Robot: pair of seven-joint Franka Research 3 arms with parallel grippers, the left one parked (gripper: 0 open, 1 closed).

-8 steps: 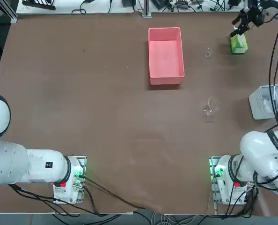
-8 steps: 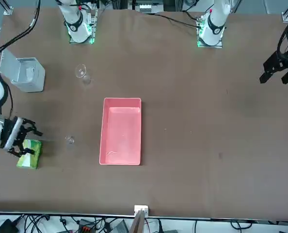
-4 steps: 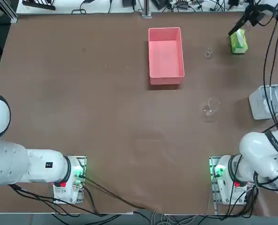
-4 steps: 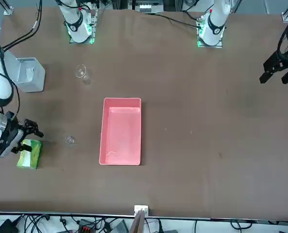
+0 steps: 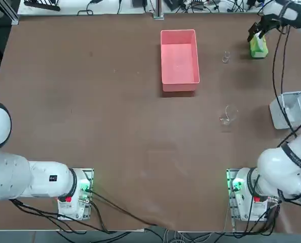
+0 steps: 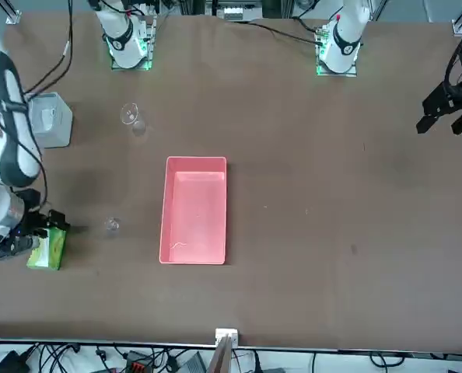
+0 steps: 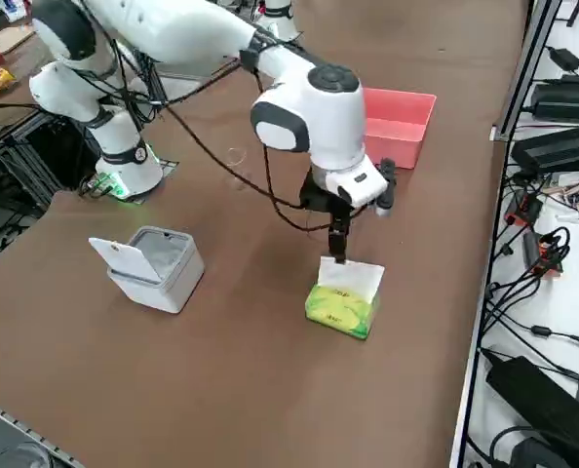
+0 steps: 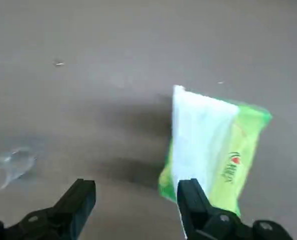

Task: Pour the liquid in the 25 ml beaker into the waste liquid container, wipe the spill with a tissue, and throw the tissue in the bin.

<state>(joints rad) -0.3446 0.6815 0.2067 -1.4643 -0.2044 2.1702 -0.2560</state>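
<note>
Both fingers (image 8: 76, 202) of the right gripper (image 8: 133, 212) stand wide apart with nothing between them, hanging just above the green tissue pack (image 8: 223, 150) at the far right corner of the table. From where I stand, one finger sits nearly over the white tuft (image 7: 350, 278) sticking up from the pack, the other off to the side over bare table (image 5: 89, 101).

Taking the pack as the landmark: the 25 ml beaker (image 5: 225, 57) stands near it, toward the middle of the table, upright and untouched. The waste liquid container (image 5: 179, 61), the pink tub, lies further on past the beaker. A larger glass vessel (image 5: 228, 115) sits well apart from the pack, toward the robot's base, and the small white bin (image 7: 153, 265) with its lid up stands beside the pack on the same side. I cannot see any liquid in the beaker, nor any spill on the table.

The risk I see is the offset. If the gripper drops and closes as it hangs, it may pinch only the edge of the tuft, or miss it and nudge the light pack sideways. A grip that goes too deep could lift the whole pack instead of one sheet. A sideways swing toward the tub could also knock the tiny beaker over.
</note>
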